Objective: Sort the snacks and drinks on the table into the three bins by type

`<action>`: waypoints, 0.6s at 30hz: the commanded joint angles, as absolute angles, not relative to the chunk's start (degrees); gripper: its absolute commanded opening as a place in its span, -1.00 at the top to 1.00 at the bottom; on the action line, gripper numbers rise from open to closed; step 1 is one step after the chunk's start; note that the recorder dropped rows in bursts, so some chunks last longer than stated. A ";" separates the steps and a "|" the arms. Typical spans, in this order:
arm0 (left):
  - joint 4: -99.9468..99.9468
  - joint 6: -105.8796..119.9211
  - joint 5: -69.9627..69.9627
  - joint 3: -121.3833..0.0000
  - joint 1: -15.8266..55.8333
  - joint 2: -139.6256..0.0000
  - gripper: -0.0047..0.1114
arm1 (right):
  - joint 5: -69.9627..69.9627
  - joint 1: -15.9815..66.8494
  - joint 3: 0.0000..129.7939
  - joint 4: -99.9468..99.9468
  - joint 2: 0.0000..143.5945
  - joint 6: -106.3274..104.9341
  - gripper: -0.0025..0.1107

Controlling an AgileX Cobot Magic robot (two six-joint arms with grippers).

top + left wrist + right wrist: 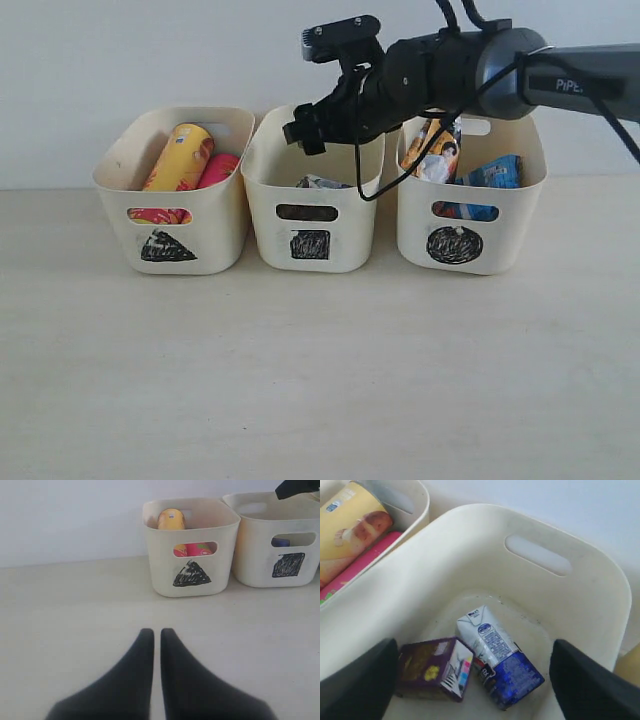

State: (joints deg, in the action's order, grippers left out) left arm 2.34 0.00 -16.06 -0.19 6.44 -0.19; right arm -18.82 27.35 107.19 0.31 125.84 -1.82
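while the right gripper (303, 133) hangs over the rim of the middle tub with its jaws spread wide and nothing between them, the left gripper (156, 639) sits well above the table (320, 380), its two fingers (142, 660) pressed almost together and clenched on nothing. three bins stand in one row at the back of the table, side by side: the triangle bin (215, 235) on the left, the square bin (270, 240) in the middle, the circle bin (415, 240) on the right. two tubes lean inside the triangle bin, a yellow tube (180, 157) and a pink tube (218, 168) touching it, the yellow one rising higher above the rim. two cartons lie on the floor of the square bin, both on their sides: a blue and white carton (495, 655) and a purple carton (432, 675) just beside it, their near ends meeting; the right wrist view looks straight down on them between the gripper's two dark fingers (355, 690), which stand well apart. two bags stand in the circle bin, an orange-black bag (435, 150) toward the square bin's side and a blue bag (495, 172) toward the far side, both poking above the rim. all six items sit inside bins, two to each.
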 commanded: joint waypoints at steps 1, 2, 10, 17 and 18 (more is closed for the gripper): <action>1.94 -0.50 -15.87 0.00 6.30 0.00 0.85 | -19.93 26.93 107.56 0.55 125.79 -1.89 -0.37; 1.94 -0.50 -15.87 0.00 6.30 0.00 0.85 | -20.79 26.93 107.56 0.55 125.54 -1.89 -0.37; 1.94 -0.50 -15.97 0.00 6.30 0.00 0.85 | -34.94 26.93 107.56 0.55 121.66 -1.91 0.28; 1.94 -0.50 -15.97 0.00 6.30 0.00 0.85 | -42.76 26.21 104.73 1.26 116.83 -1.91 0.96; 1.94 -0.50 -15.97 0.00 6.30 0.00 0.85 | -42.23 26.04 103.11 1.69 115.62 -1.80 0.96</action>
